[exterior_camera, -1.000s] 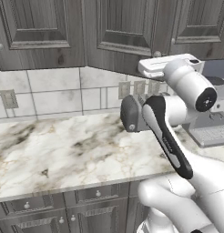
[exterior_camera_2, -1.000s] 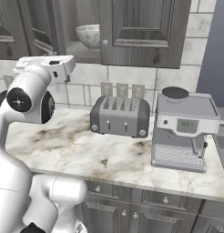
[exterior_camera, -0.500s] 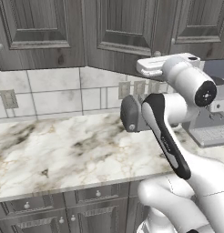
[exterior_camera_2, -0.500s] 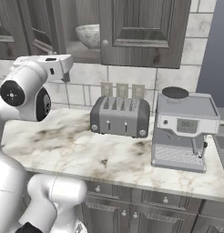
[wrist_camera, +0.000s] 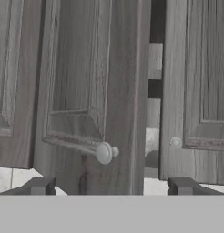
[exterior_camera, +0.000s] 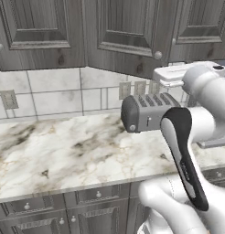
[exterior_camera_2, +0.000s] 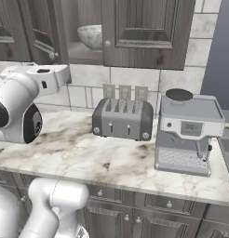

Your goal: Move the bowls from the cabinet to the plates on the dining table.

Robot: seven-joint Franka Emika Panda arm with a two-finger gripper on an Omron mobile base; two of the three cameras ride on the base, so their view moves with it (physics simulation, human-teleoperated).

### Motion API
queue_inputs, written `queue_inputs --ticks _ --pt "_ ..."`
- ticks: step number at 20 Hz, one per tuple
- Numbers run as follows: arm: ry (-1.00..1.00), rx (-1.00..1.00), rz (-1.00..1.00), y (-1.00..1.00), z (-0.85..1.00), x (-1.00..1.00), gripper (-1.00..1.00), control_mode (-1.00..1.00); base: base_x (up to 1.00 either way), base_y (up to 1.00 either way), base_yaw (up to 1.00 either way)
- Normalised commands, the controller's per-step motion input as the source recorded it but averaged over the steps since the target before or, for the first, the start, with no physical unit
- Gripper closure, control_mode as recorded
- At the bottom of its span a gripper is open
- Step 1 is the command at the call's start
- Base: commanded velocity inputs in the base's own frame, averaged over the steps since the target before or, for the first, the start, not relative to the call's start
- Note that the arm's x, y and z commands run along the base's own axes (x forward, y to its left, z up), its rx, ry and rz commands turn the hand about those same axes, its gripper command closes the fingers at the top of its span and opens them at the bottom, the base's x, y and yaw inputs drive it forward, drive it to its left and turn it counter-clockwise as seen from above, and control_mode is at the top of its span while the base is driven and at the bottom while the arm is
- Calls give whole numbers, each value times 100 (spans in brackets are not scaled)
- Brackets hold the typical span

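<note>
The cabinet [exterior_camera_2: 135, 32] hung on the wall above the marble surface [exterior_camera_2: 111, 160]. It was dark grey wood with raised panels. In the right base view its left door [exterior_camera_2: 39, 28] stood swung out, and the inside with its shelf could be seen. One bowl [exterior_camera_2: 90, 36] sat on that shelf, partly hidden behind the shut door next to it. The bowl was round and speckled grey-white.

The white robot arm [exterior_camera_2: 18, 111] rose from below and reached up near the open door.

A grey coffee machine [exterior_camera_2: 188, 132] stood on the surface at the right. Just to its left sat a grey toaster [exterior_camera_2: 122, 118], close to the tiled wall.

In the hand view the open door [wrist_camera: 91, 91] was seen close up, with its small round knob [wrist_camera: 104, 152] sticking out. A second knob [wrist_camera: 176, 142] sat on the shut door to the right. A dark gap showed between the two doors.

The end effector [wrist_camera: 111, 186] was wide open, with one dark finger [wrist_camera: 38, 185] far to each side at the bottom of the hand view. It held nothing. The door knob was just above the space between the fingers, not touching them.
</note>
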Motion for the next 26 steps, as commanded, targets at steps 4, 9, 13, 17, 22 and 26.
queue_inputs --ticks 4,9,13,17,22,26 --pt "12 0 -3 -67 5 -60 -100 -100 0 0 0" --pt "17 0 -8 -69 27 -34 -100 -100 0 0 0" --pt "22 0 -9 -58 42 -32 -100 -100 0 0 0" --pt "30 0 -5 -58 38 -22 -100 -100 0 0 0" --pt "30 0 -2 -41 17 -3 -100 -100 0 0 0" --pt "8 8 0 -1 -28 9 -100 -100 0 0 0"
